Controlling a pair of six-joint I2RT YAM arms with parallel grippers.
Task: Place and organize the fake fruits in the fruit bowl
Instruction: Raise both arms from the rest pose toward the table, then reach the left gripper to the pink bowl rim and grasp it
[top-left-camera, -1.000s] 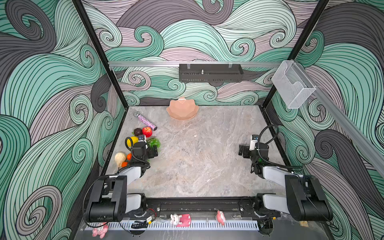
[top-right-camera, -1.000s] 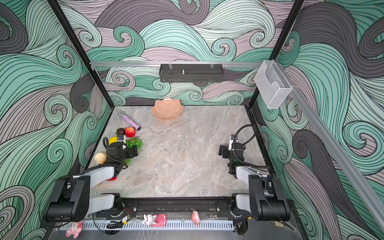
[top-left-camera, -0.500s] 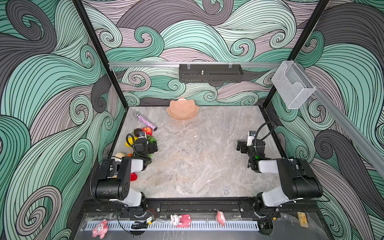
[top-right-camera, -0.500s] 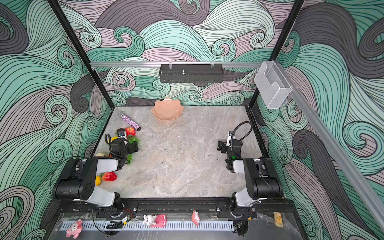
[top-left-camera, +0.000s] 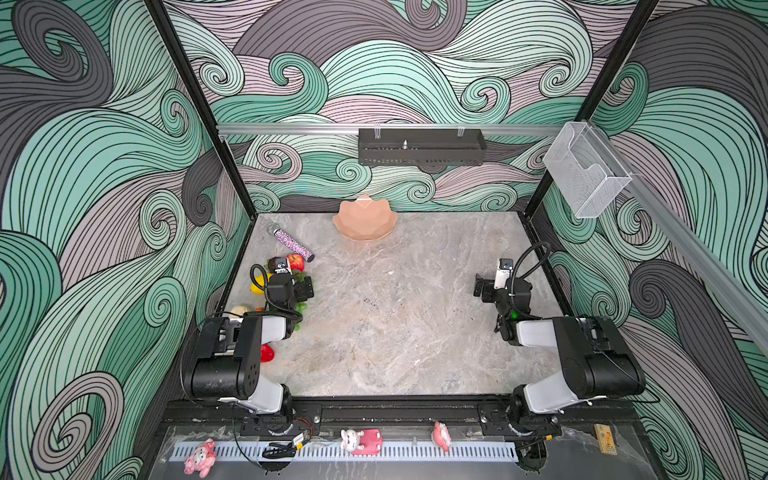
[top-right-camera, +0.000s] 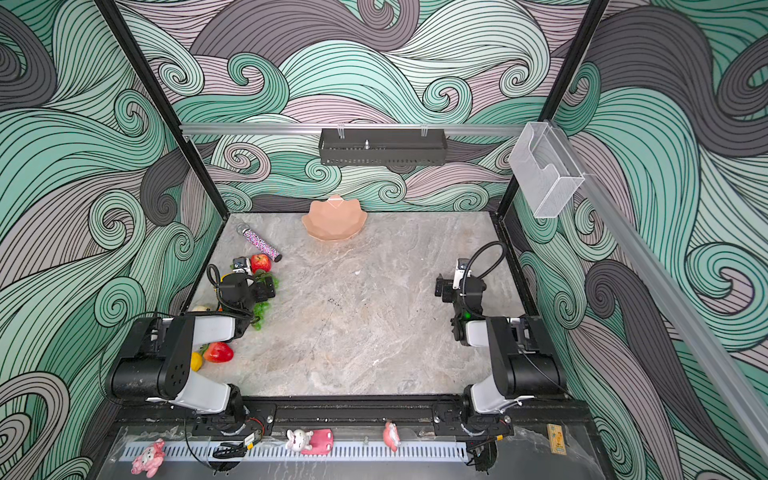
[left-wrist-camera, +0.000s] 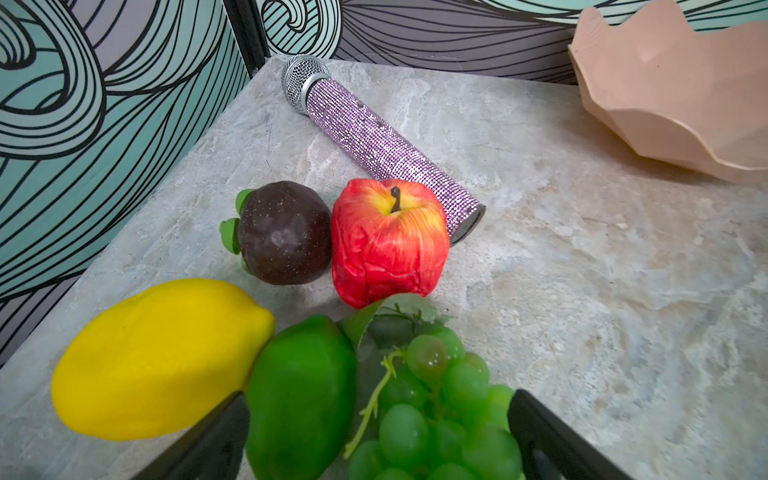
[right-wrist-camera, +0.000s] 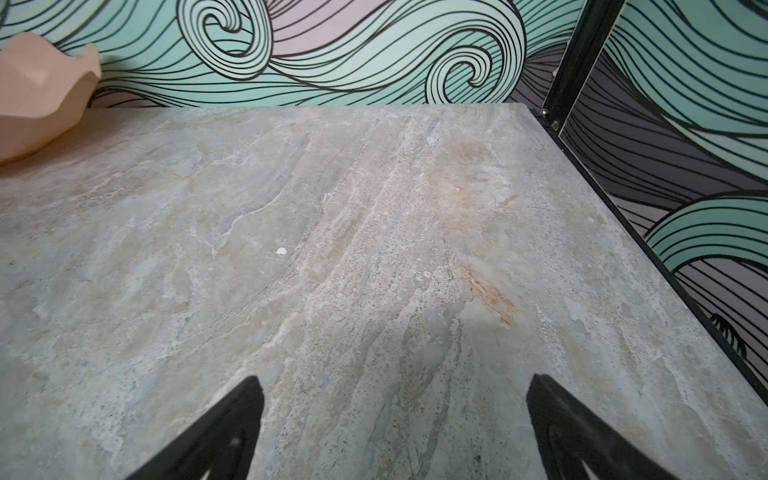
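Fake fruits (top-right-camera: 260, 263) stay unmoved; your left jaws, wide open and empty, advanced over the lime (left-wrist-camera: 301, 395) and grapes (left-wrist-camera: 436, 407); right jaws equally open, empty.

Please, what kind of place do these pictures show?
Probably a robot test cell: two arms mounted on a front rail, wave-patterned walls enclosing a table, plastic fruits and a pink bowl laid out.

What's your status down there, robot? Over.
Left fingers open over lime and grapes; right fingers open over table. Bowl empty, all fruit outside it. Sparkly microphone beside apple.
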